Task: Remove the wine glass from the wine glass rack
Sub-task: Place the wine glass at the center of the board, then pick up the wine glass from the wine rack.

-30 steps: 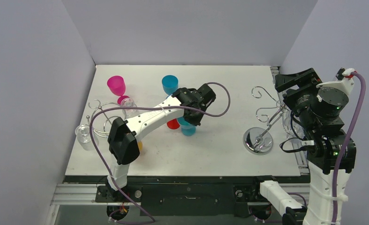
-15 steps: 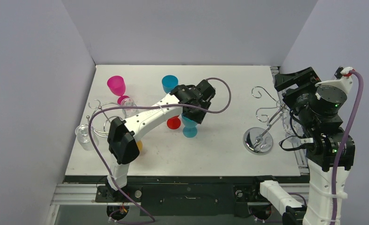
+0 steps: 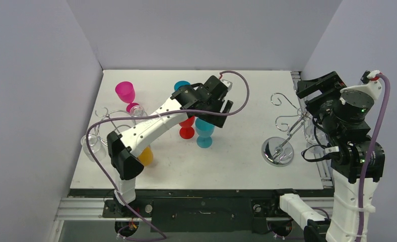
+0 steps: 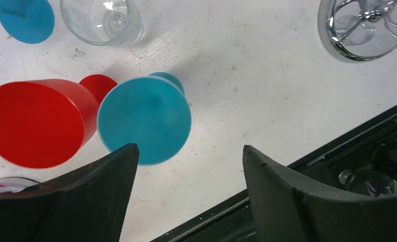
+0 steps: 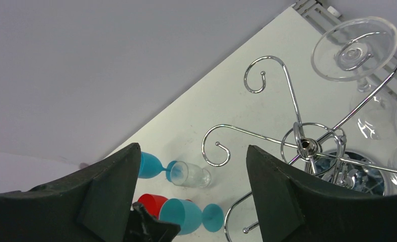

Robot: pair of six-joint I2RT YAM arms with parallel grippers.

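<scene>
The left gripper [image 4: 189, 156] stood open and empty above a blue wine glass [image 4: 143, 118] (a red one [image 4: 35, 123] beside it). The right gripper [image 5: 191, 151] gaped wide, empty, facing the rack [image 5: 307, 143].

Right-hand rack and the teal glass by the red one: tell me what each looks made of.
Right-hand rack: likely chromed metal, with thin curled wire and a mirror-bright base showing sharp reflections. Teal glass: probably plastic, being opaque, matte and evenly coloured, without glints.

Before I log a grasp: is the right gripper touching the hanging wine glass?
Apart. Right wrist view: wine glass hangs clear of the right gripper.
</scene>
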